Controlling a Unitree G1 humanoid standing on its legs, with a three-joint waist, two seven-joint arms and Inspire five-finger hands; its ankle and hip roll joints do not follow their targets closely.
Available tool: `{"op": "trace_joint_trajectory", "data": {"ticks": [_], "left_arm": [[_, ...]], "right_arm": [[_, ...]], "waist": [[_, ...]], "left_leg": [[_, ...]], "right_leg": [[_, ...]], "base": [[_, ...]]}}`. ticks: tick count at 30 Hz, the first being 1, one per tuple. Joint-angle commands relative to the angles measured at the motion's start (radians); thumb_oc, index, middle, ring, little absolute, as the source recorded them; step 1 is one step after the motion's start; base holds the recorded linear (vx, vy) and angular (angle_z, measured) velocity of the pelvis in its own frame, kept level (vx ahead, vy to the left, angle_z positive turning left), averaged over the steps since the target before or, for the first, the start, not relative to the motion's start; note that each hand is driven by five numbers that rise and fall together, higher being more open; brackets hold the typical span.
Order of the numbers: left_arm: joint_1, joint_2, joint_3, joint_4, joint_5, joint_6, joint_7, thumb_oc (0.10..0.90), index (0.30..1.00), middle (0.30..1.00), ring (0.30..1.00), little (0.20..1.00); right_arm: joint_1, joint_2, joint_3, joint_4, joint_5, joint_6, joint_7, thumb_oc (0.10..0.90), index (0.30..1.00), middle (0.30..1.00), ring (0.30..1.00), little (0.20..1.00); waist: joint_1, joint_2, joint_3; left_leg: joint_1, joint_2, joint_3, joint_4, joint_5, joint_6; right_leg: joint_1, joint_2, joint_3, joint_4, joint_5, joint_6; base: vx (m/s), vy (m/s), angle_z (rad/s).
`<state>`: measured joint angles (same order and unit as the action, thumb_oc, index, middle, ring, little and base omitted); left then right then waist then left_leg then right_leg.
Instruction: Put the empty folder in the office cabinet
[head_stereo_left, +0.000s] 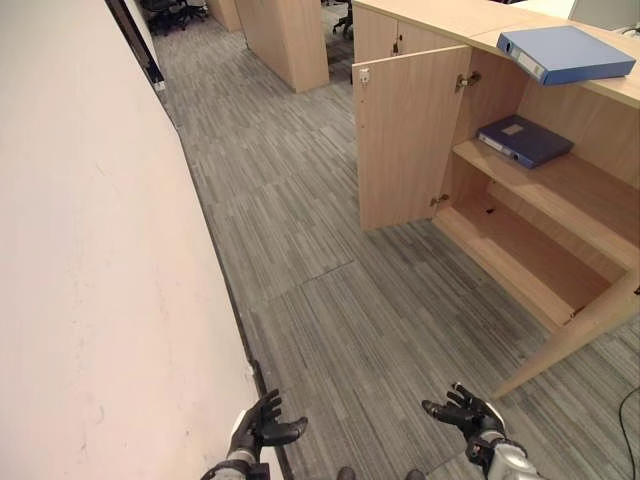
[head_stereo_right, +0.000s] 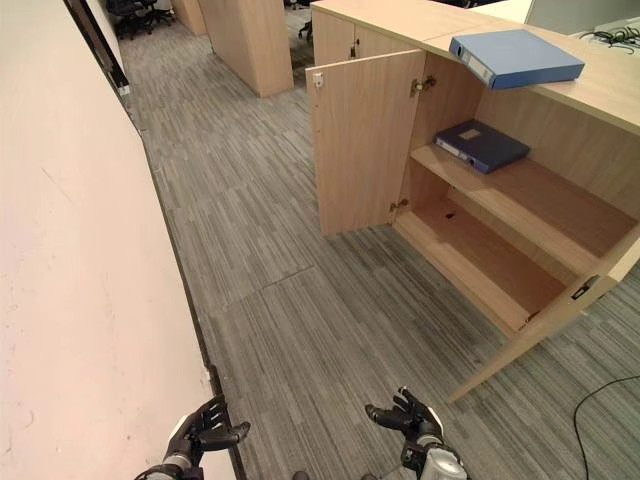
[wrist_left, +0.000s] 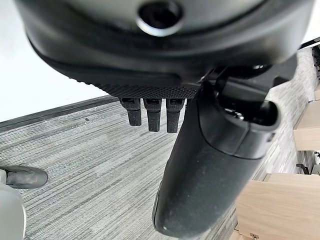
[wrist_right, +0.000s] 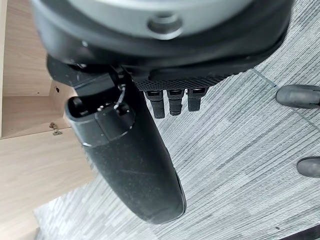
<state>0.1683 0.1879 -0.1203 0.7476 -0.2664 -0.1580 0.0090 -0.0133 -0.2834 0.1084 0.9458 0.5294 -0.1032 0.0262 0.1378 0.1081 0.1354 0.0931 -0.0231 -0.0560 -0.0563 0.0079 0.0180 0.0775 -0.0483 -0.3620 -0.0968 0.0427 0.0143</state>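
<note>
A light-blue folder (head_stereo_left: 566, 54) lies flat on top of the wooden office cabinet (head_stereo_left: 590, 215), at the far right. A darker blue folder (head_stereo_left: 523, 139) rests on the cabinet's upper shelf, and the cabinet door (head_stereo_left: 405, 135) stands wide open. Both hands hang low near me, far from the cabinet and holding nothing. My left hand (head_stereo_left: 258, 427) is by the white wall with relaxed fingers. My right hand (head_stereo_left: 464, 411) is over the carpet, its fingers spread. In the wrist views the left hand (wrist_left: 210, 165) and the right hand (wrist_right: 130, 165) have straight fingers over bare carpet.
A white wall (head_stereo_left: 90, 260) runs along my left side. Grey striped carpet (head_stereo_left: 330, 300) stretches between me and the cabinet. The lower shelf (head_stereo_left: 520, 255) is bare. A second open door panel (head_stereo_left: 580, 335) juts out at the near right. More wooden units (head_stereo_left: 285, 40) and office chairs stand far back.
</note>
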Motion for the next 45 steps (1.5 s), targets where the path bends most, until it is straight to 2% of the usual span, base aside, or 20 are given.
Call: {"op": "trace_joint_trajectory", "data": {"ticks": [1, 19, 27, 29, 30, 31, 32, 33, 34, 36, 37, 39, 41, 45], "left_arm": [[-0.064, 0.074, -0.010, 0.000, 0.012, -0.061, -0.006, 0.800, 0.900, 0.900, 0.900, 0.900], [-0.088, 0.060, -0.025, 0.078, -0.003, -0.046, 0.001, 0.800, 0.900, 0.900, 0.900, 0.900], [-0.108, 0.076, -0.024, 0.080, -0.021, -0.045, 0.006, 0.800, 0.900, 0.900, 0.900, 0.900], [-0.119, 0.083, -0.018, 0.081, -0.031, -0.045, 0.006, 0.800, 0.900, 0.900, 0.900, 0.900], [-0.131, 0.091, -0.019, 0.070, -0.036, -0.047, 0.008, 0.800, 0.900, 0.900, 0.900, 0.900], [-0.138, 0.087, -0.017, 0.058, -0.046, -0.047, 0.008, 0.800, 0.900, 0.900, 0.900, 0.900], [-0.138, 0.087, -0.017, 0.058, -0.046, -0.047, 0.008, 0.800, 0.900, 0.900, 0.900, 0.900], [-0.140, 0.086, -0.013, 0.065, -0.051, -0.046, 0.009, 0.800, 0.900, 0.900, 0.900, 0.900], [-0.143, 0.088, -0.014, 0.068, -0.055, -0.046, 0.011, 0.800, 0.900, 0.900, 0.900, 0.900], [-0.141, 0.090, -0.015, 0.064, -0.056, -0.045, 0.009, 0.800, 0.900, 0.900, 0.900, 0.900], [-0.124, 0.101, -0.015, 0.056, -0.046, -0.034, 0.003, 0.800, 0.900, 0.900, 0.900, 0.900], [-0.134, 0.111, -0.009, 0.069, -0.048, -0.035, 0.010, 0.800, 0.900, 0.900, 0.900, 0.900], [-0.137, 0.131, 0.000, 0.073, -0.047, -0.035, 0.015, 0.800, 0.900, 0.900, 0.900, 0.900], [-0.130, 0.156, 0.020, 0.097, -0.042, -0.029, 0.016, 0.800, 0.900, 0.900, 0.900, 0.900]], "right_arm": [[-0.047, -0.024, 0.034, -0.063, -0.021, -0.042, 0.021, 0.800, 0.900, 0.900, 0.900, 0.900], [-0.046, -0.034, 0.023, -0.015, -0.017, -0.032, 0.011, 0.800, 0.900, 0.900, 0.900, 0.900], [-0.050, -0.045, 0.006, 0.008, -0.001, -0.026, 0.010, 0.800, 0.900, 0.900, 0.900, 0.900], [-0.058, -0.048, 0.005, 0.013, 0.001, -0.027, 0.009, 0.800, 0.900, 0.900, 0.900, 0.900], [-0.070, -0.054, 0.002, 0.016, 0.007, -0.031, 0.007, 0.800, 0.900, 0.900, 0.900, 0.900], [-0.078, -0.059, -0.003, 0.021, 0.013, -0.033, 0.007, 0.800, 0.900, 0.900, 0.900, 0.900], [-0.078, -0.059, -0.003, 0.021, 0.013, -0.033, 0.007, 0.800, 0.900, 0.900, 0.900, 0.900], [-0.094, -0.062, 0.000, 0.029, 0.012, -0.030, 0.006, 0.800, 0.900, 0.900, 0.900, 0.900], [-0.100, -0.063, 0.002, 0.032, 0.015, -0.029, 0.006, 0.800, 0.900, 0.900, 0.900, 0.900], [-0.097, -0.064, 0.003, 0.034, 0.017, -0.027, 0.010, 0.800, 0.900, 0.900, 0.900, 0.900], [-0.096, -0.064, 0.009, 0.050, -0.007, -0.023, 0.011, 0.800, 0.900, 0.900, 0.900, 0.900], [-0.124, -0.060, 0.010, 0.070, -0.008, -0.024, 0.000, 0.800, 0.900, 0.900, 0.900, 0.900], [-0.141, -0.044, 0.020, 0.082, -0.007, -0.024, -0.003, 0.800, 0.900, 0.900, 0.900, 0.900], [-0.155, -0.018, 0.037, 0.098, -0.019, -0.021, -0.004, 0.800, 0.900, 0.900, 0.900, 0.900]], "waist": [[-0.001, -0.049, -0.021], [-0.011, -0.052, -0.006], [-0.019, -0.060, 0.012], [-0.020, -0.069, 0.026], [-0.015, -0.075, 0.055], [-0.016, -0.074, 0.070], [-0.017, -0.074, 0.069], [-0.013, -0.078, 0.079], [-0.012, -0.079, 0.082], [-0.008, -0.091, 0.081], [0.025, -0.099, 0.093], [0.050, -0.100, 0.102], [0.076, -0.110, 0.113], [0.110, -0.127, 0.118]], "left_leg": [[-0.019, -0.008, -0.075, -0.031, -0.044, -0.048], [-0.031, 0.005, -0.090, -0.031, -0.036, -0.060], [-0.052, 0.029, -0.101, 0.006, -0.046, -0.083], [-0.084, 0.040, -0.090, 0.088, -0.069, -0.098], [-0.141, 0.052, -0.057, 0.205, -0.070, -0.123], [-0.183, 0.061, -0.020, 0.298, -0.052, -0.132], [-0.185, 0.061, -0.020, 0.300, -0.053, -0.132], [-0.231, 0.078, 0.006, 0.402, -0.025, -0.127], [-0.253, 0.084, 0.011, 0.411, -0.017, -0.122], [-0.302, 0.079, 0.030, 0.376, -0.043, -0.107], [-0.367, 0.070, 0.008, 0.194, 0.047, -0.109], [-0.408, 0.079, -0.009, 0.067, 0.083, -0.106], [-0.444, 0.106, -0.031, 0.013, 0.104, -0.107], [-0.466, 0.134, -0.068, -0.002, 0.140, -0.117]], "right_leg": [[0.066, -0.059, -0.023, 0.009, -0.128, 0.071], [0.058, -0.042, -0.033, 0.009, -0.141, 0.056], [0.056, -0.014, -0.030, 0.009, -0.160, 0.030], [0.056, -0.001, -0.014, 0.010, -0.170, 0.018], [0.063, 0.006, -0.005, 0.010, -0.179, 0.007], [0.071, 0.009, -0.003, 0.009, -0.182, 0.001], [0.070, 0.010, -0.004, 0.009, -0.182, 0.000], [0.085, 0.015, 0.004, 0.009, -0.193, -0.009], [0.088, 0.016, 0.008, 0.011, -0.199, -0.010], [0.101, 0.013, 0.012, 0.020, -0.221, -0.010], [0.134, 0.042, 0.044, 0.063, -0.268, -0.005], [0.155, 0.064, 0.082, 0.090, -0.305, -0.007], [0.180, 0.086, 0.127, 0.123, -0.347, -0.010], [0.220, 0.105, 0.188, 0.136, -0.382, -0.010]], "base": [[0.00, 0.000, 0.00], [0.01, -0.032, 0.01], [0.04, -0.111, 0.06], [0.03, -0.182, 0.07], [0.00, -0.162, 0.02], [0.00, -0.136, -0.08], [0.09, -0.095, -0.09], [0.10, -0.069, -0.14], [0.15, -0.079, -0.11], [0.29, -0.007, -0.12], [0.44, 0.034, 0.16], [0.39, 0.062, 0.12], [0.33, 0.101, -0.84], [0.27, 0.172, -0.92]]}}
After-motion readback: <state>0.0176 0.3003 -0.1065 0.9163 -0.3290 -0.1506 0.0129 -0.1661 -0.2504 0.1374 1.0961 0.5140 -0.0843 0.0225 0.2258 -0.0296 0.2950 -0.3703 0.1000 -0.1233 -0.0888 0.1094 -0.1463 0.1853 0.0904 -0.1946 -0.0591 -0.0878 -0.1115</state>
